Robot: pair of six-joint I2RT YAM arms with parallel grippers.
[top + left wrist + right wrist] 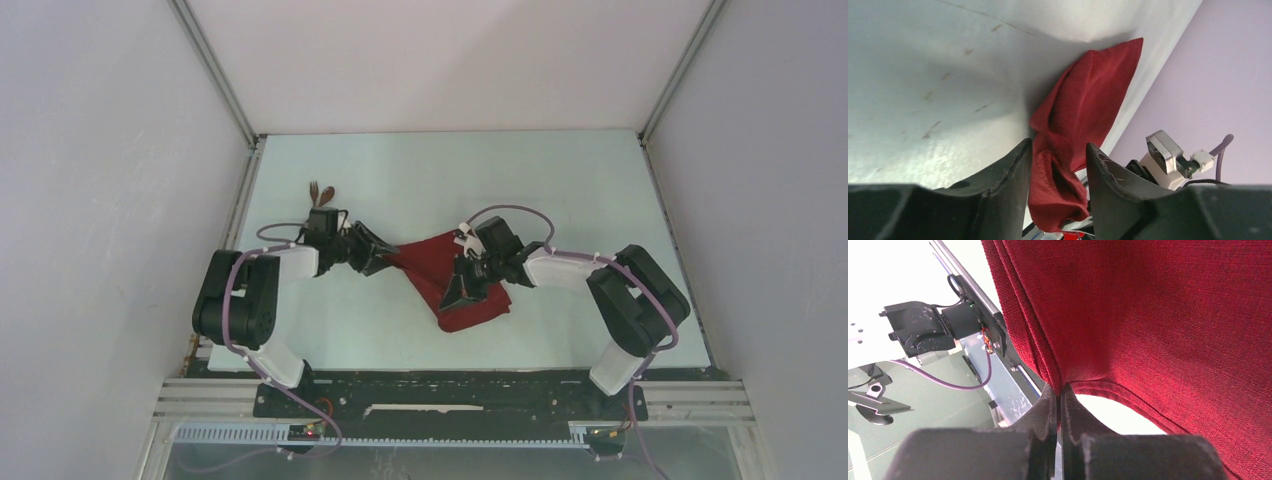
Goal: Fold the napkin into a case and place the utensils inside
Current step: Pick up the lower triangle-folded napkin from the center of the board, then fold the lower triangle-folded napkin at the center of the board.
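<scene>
The dark red napkin point(430, 262) lies bunched on the table's middle, partly lifted between the two arms. My right gripper point(455, 297) is shut on its near edge; in the right wrist view the fingers point(1060, 387) pinch a seam of the cloth point(1158, 315), which hangs above them. My left gripper point(385, 258) is at the cloth's left end. Its jaws point(1059, 145) stand apart around a fold of the napkin point(1088, 95); the left finger touches it, the right is slightly off. The dark brown utensils point(320, 190) lie together behind the left wrist.
White enclosure walls close off the left, right and back of the pale table point(560, 190). A metal rail point(450, 385) runs along the near edge by the arm bases. The right arm's wrist camera point(1168, 155) sits close beyond the left fingers.
</scene>
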